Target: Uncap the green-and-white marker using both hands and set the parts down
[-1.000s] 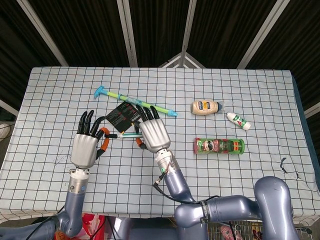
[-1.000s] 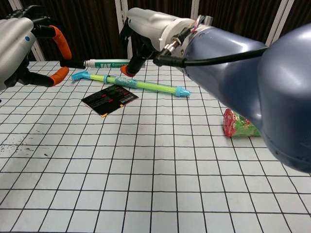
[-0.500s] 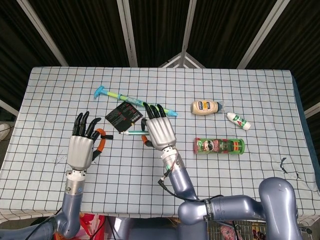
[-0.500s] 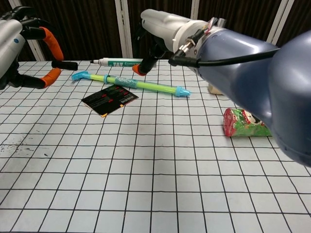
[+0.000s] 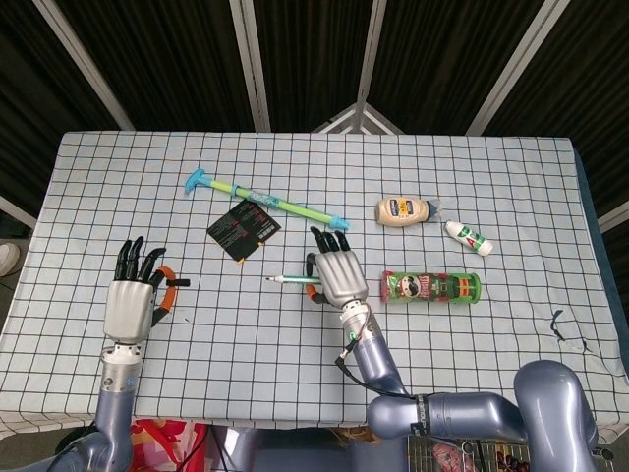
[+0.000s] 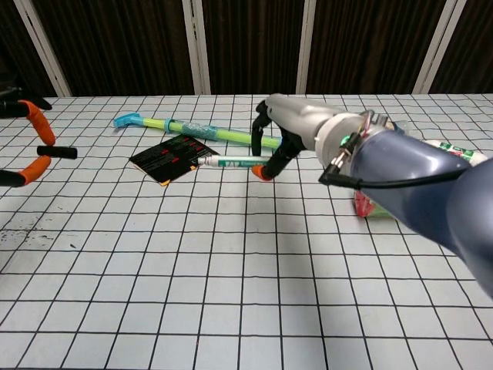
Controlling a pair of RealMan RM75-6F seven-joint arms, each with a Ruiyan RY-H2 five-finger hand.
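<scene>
Right hand (image 5: 339, 272) holding uncapped marker (image 6: 231, 162), left hand (image 5: 131, 301) pinching cap (image 6: 57, 152)

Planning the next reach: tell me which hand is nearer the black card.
Right. The right hand sits just right of the black card; the left hand is farther off, lower left.

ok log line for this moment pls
cap off | left hand pinches cap | right hand holds marker | nothing set down yet
</scene>
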